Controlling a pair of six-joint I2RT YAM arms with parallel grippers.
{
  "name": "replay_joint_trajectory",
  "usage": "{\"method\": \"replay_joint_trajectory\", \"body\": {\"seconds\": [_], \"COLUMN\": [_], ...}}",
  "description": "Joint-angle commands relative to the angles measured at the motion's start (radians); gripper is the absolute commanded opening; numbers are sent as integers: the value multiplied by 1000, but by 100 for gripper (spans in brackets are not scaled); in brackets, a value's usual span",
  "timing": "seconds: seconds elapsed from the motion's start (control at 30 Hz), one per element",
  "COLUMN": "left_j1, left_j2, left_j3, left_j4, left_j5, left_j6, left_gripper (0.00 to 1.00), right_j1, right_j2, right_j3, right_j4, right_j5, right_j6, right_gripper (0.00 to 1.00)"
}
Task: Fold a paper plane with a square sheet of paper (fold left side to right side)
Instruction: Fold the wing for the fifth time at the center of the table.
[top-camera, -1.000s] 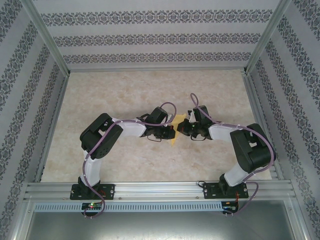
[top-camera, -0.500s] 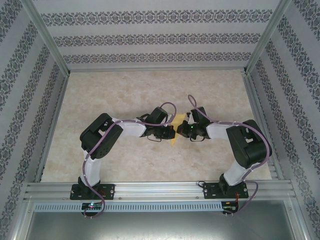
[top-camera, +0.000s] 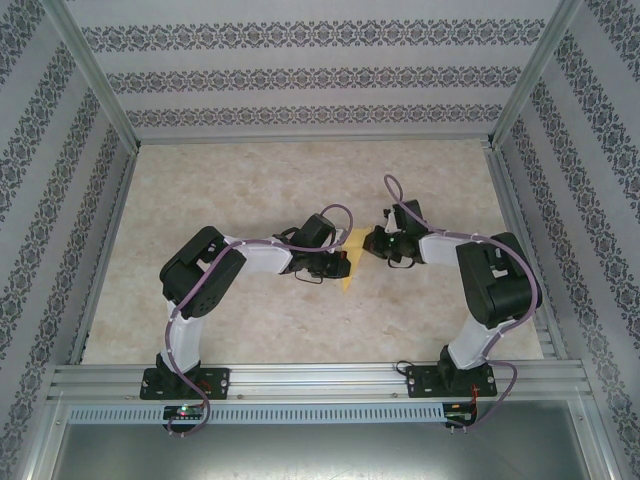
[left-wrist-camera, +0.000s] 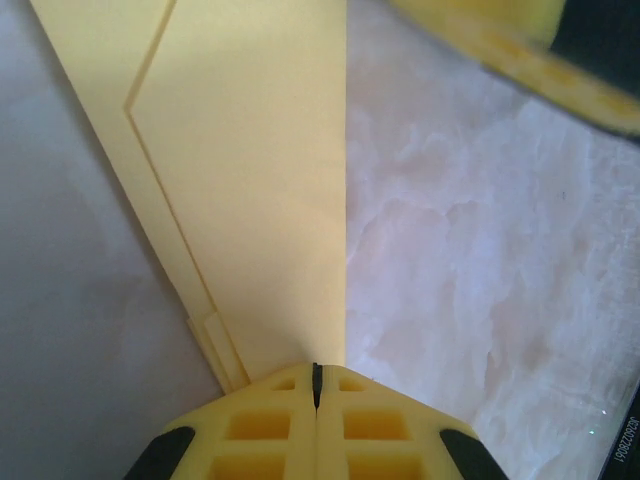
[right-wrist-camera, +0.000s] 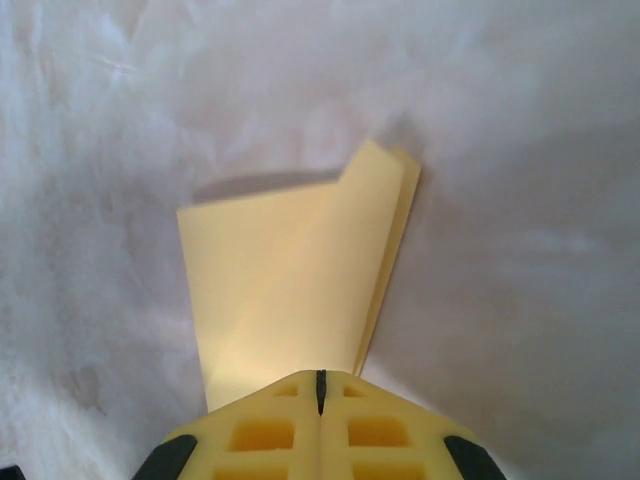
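**Inspection: Folded Sheet Pinned at Mid-Bench by Both Pincers**

The yellow sheet (left-wrist-camera: 250, 180) lay flat near the middle of the bench (top-camera: 230, 190), between the two arms. It was creased into a narrow, tapered form with layered edges down one side. By my reading it was not a finished dart, and further folds appeared due.

The left pincer (left-wrist-camera: 316, 378) was fully closed, its jaws meeting with no gap, and its tip sat at the narrow end of the sheet. No paper was seen between the jaws — the contact looked like a downward press, not a grasp. Judged purpose: to anchor the sheet so it could neither slide nor spring open.

The right pincer (right-wrist-camera: 320, 385) was likewise closed, jaws together, with its tip at the edge of the sheet. In the right wrist view the sheet's far edge cast a shadow on the bench, which suggested it stood slightly proud and the crease was not yet set. Judged purpose: to flatten that fold while the other arm kept the sheet in place.

Risk noted: thin paper under two hard tips may skid or buckle if one tip travels without the other holding firm.
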Motion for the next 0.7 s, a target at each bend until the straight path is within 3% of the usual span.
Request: {"method": "replay_joint_trajectory", "body": {"seconds": [0.0,0.17,0.33,0.67], "left_j1": [-12,-14,-14,-14], "left_j2": [30,22,13,-92], "left_j3": [-40,-36,-30,8], "left_j4": [-150,-152,-151,-148], "left_j5": [-45,-41,-30,18], "left_j6": [4,5,9,18], "left_gripper": [7,6,7,13], "right_j1": [3,21,24,21], "right_j2": [-4,-17,85,171], "right_j3": [19,30,72,115], "right_j4": [0,9,-4,-162], "right_j5": [-31,-44,-38,-14], "right_j6": [-26,-36,-23,-42], "right_gripper": [0,0,0,0]}}
